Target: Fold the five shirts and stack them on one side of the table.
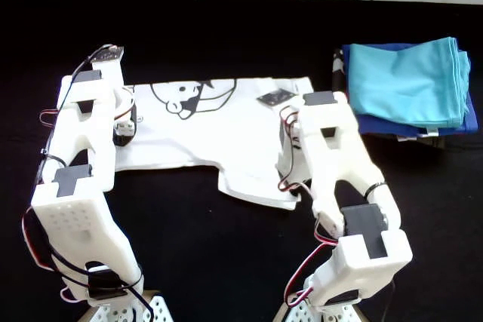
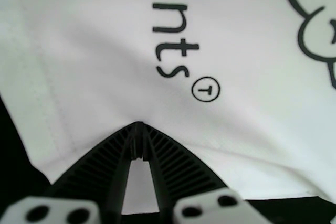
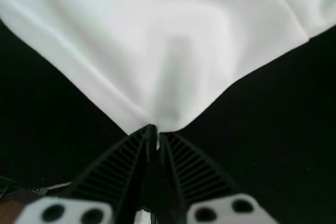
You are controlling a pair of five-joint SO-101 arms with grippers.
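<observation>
So, the white shirt (image 1: 226,130) lay spread out on the black surface (image 1: 189,35), reaching from one tool across to the other. The left tool (image 2: 137,127) was pressed together with its tips pinching the white shirt near one side edge. The cloth puckered slightly toward the tips, and some black lettering (image 2: 173,40) sat just ahead of them. The right tool (image 3: 154,128) was clamped on the opposite side of the shirt, pinching an edge so the cloth pulled into a point right at its tips, with bare black surface on both sides of it. A black line drawing (image 1: 189,99) was printed on the shirt roughly between the two tools, toward the far edge. Well off to the outer side of the right tool sat the folded pile (image 1: 411,92), a teal shirt (image 1: 407,77) on top of a blue shirt (image 1: 460,122).
</observation>
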